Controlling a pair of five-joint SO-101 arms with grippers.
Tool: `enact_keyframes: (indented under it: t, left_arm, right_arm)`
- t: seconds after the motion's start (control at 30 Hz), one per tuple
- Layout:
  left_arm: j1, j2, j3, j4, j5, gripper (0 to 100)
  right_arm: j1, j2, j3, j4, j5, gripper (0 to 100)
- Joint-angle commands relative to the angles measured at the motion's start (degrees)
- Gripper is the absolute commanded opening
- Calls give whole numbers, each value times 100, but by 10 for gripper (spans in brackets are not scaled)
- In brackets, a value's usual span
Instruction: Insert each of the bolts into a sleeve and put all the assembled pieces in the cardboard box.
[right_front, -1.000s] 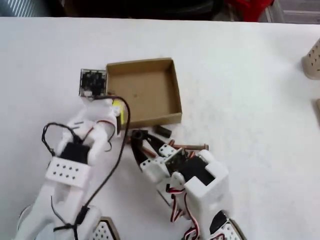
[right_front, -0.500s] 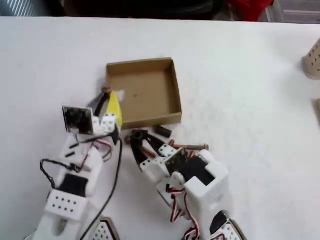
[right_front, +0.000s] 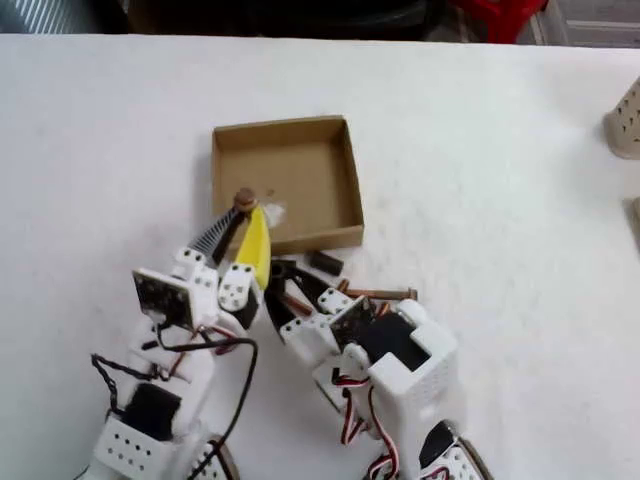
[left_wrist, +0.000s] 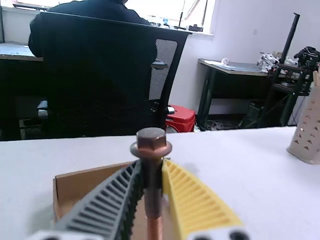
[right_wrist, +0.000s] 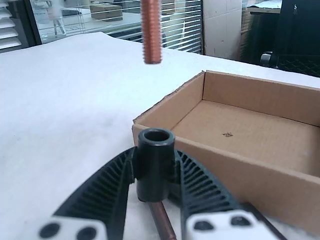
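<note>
My left gripper (right_front: 245, 212) is shut on a copper bolt (right_front: 243, 199), held upright with its hex head (left_wrist: 150, 142) on top between the grey and yellow fingers (left_wrist: 195, 200). It hangs over the near left corner of the cardboard box (right_front: 340, 170). My right gripper (right_front: 280, 275) is shut on a black sleeve (right_wrist: 155, 162) that stands upright with its bore open on top, just in front of the box wall (right_wrist: 210, 155). The bolt's threaded end (right_wrist: 151, 30) hangs above the sleeve, apart from it.
A second black sleeve (right_front: 323, 263) and a loose bolt (right_front: 380, 293) lie on the table in front of the box, beside the right arm. Another bolt (right_wrist: 162, 220) lies under the right gripper. A beige perforated object (right_front: 625, 120) stands at the far right edge.
The left arm drew back toward the near edge and tilted its gripper up, carrying the bolt to the right until it hangs above the sleeve. The right arm has kept still.
</note>
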Motion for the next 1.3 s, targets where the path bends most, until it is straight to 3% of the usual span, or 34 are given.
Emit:
enact_keyframes:
  t: [0.0, 0.8, 1.27]
  left_arm:
    - [330, -286, -44, 422, 26, 22]
    - [620, -268, -44, 1134, 44, 22]
    - [576, -268, -44, 1055, 44, 21]
  right_arm:
    - [-13, 13, -35, -22, -26, 14]
    - [-31, 13, -26, -22, -44, 14]
    - [-31, 13, -26, -22, -53, 14]
